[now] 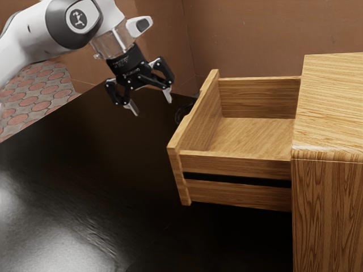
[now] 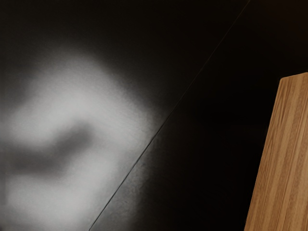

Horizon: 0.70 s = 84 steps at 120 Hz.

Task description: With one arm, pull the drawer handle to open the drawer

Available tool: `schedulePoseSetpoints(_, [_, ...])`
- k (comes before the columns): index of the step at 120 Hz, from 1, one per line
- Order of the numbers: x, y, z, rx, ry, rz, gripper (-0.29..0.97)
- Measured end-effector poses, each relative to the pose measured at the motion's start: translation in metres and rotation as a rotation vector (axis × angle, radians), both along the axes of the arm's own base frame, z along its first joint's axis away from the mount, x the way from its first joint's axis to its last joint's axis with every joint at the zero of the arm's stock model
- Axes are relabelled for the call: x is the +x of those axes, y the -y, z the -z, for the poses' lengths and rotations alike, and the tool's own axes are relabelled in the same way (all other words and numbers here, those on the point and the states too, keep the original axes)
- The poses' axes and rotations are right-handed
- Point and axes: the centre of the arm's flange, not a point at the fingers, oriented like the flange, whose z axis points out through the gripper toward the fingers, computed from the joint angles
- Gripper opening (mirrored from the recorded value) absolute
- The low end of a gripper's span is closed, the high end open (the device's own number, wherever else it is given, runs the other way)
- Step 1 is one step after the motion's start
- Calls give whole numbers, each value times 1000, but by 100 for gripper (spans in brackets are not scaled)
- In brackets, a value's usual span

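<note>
In the exterior view the white arm (image 1: 34, 28) comes in from the upper left and holds its black jaws above the dark glossy surface (image 1: 85, 198). The jaws stand apart with nothing between them, and their fingertips (image 1: 134, 109) point down toward the surface. The jaws are near the drawer front (image 1: 195, 122), on its outer side, and clear of it. The wooden drawer (image 1: 249, 139) is pulled well out of the wooden cabinet (image 1: 329, 187) at the exterior view's right, with its bare inside showing. The drawer handle (image 1: 181, 113) shows as a small dark curve on the far face of the front. A red-patterned floor (image 1: 34, 96) lies at the left, below a brown wall (image 1: 255, 34).

In the wrist view the dark surface (image 2: 216, 96) carries a pale blurred reflection (image 2: 72, 144) and a thin diagonal seam (image 2: 159, 130). Beside them stands a wood-grain panel (image 2: 284, 159); I cannot tell which part it is.
</note>
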Motion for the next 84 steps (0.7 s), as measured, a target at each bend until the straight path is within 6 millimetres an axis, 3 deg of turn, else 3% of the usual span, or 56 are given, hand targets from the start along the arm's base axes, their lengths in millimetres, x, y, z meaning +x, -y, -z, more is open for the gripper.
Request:
schedulePoseSetpoints(15, [-16, -21, -19, 5, 19, -5, 68])
schedulePoseSetpoints(19, [-26, -23, -35, 8, 42, -3, 68])
schedulePoseSetpoints(25, [-54, -32, -80, 23, 119, -13, 68])
schedulePoseSetpoints(33, [-90, -64, -118, 40, 181, -69, 68])
schedulePoseSetpoints(39, [-112, -98, -129, 64, 189, -135, 68])
schedulePoseSetpoints(45, [-117, -139, -115, 94, 148, -217, 68])
schedulePoseSetpoints(50, [-105, -172, -86, 117, 84, -278, 68])
schedulePoseSetpoints(53, [-93, -181, -66, 127, 47, -292, 68])
schedulePoseSetpoints(60, [-61, -177, -27, 142, -19, -276, 68])
schedulePoseSetpoints(65, [-51, -174, -11, 140, -54, -268, 68])
schedulePoseSetpoints(76, [-64, -180, -5, 95, -122, -273, 68])
schedulePoseSetpoints(84, [-68, -156, -5, 107, -176, -200, 68])
